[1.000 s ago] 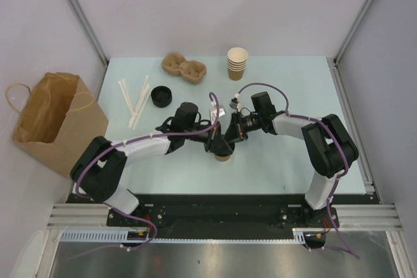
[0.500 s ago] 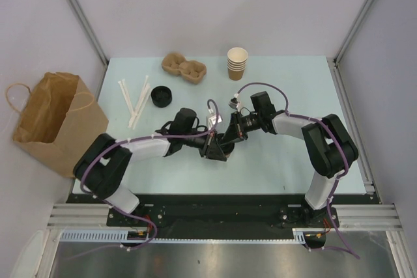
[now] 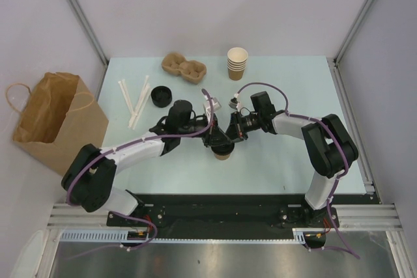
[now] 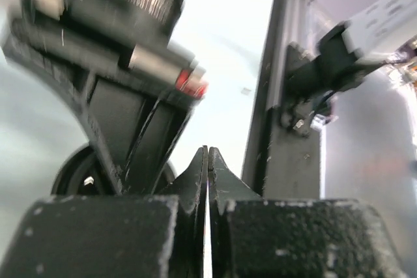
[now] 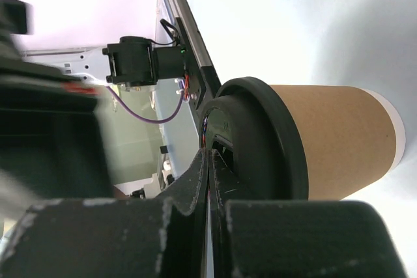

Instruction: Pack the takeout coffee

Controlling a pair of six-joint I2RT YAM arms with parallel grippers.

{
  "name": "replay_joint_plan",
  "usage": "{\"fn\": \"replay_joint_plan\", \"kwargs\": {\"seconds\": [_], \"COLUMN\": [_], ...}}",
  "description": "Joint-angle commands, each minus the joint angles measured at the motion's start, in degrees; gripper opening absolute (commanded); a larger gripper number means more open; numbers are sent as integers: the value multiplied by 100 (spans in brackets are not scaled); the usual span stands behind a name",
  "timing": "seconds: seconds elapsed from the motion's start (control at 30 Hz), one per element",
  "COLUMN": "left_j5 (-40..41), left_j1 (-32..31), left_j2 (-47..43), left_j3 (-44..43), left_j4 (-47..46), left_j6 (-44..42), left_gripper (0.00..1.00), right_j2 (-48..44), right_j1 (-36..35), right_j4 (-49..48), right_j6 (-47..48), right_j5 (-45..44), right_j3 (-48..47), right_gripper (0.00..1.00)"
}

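Observation:
The takeout coffee [image 3: 223,155], a tan paper cup with a black lid, stands on the pale table near the middle front. In the right wrist view its tan body [image 5: 335,141] and black lid [image 5: 264,138] fill the right side. My right gripper [image 3: 228,139] is shut, and its tips [image 5: 208,155] rest against the top of the lid. My left gripper [image 3: 213,137] is shut and empty [image 4: 208,152], just left of the right gripper and above the cup. The lid's rim [image 4: 70,175] shows at lower left in the left wrist view.
An open brown paper bag [image 3: 53,119] stands off the table's left edge. A pulp cup carrier [image 3: 184,68], a stack of lidless cups [image 3: 237,63], a loose black lid [image 3: 161,96] and white straws [image 3: 133,101] lie at the back.
My left gripper, which covered the cup half a second ago, has drawn back up and away from it, so the cup shows again. The right arm has not moved.

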State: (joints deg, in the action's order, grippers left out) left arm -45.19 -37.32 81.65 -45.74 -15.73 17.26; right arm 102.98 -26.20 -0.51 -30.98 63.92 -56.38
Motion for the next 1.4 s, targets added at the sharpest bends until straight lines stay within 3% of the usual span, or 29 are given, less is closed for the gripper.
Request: {"fn": "replay_joint_plan", "kwargs": {"seconds": [0.0, 0.2, 0.43, 0.7, 0.9, 1.07, 1.17, 1.37], "left_j5": [431, 696, 160, 677, 950, 1424, 1601, 1530], "left_j1": [-126, -21, -12, -100, -302, -390, -355, -451], "left_j2": [395, 853, -77, -712, -492, 7, 132, -447], "left_j3": [477, 750, 277, 91, 416, 1075, 971, 277], "left_j4": [-177, 342, 289, -44, 122, 674, 974, 1361], "left_j6": [-468, -1067, -891, -785, -1390, -2454, -2552, -2683], "left_gripper": [0, 0, 0, 0, 0, 0, 0, 0], "right_j2": [293, 346, 311, 310, 381, 434, 442, 381], "right_j1": [-79, -88, -105, -88, -79, -88, -87, -70], "right_j4": [148, 192, 113, 113, -133, -107, -46, -54], "right_j6": [242, 312, 242, 145, 84, 136, 198, 198], "right_j5": [-468, -486, -433, -380, -363, -380, -398, -380], "right_j3": [83, 83, 75, 83, 83, 83, 83, 83], "right_gripper": [0, 0, 0, 0, 0, 0, 0, 0]}}
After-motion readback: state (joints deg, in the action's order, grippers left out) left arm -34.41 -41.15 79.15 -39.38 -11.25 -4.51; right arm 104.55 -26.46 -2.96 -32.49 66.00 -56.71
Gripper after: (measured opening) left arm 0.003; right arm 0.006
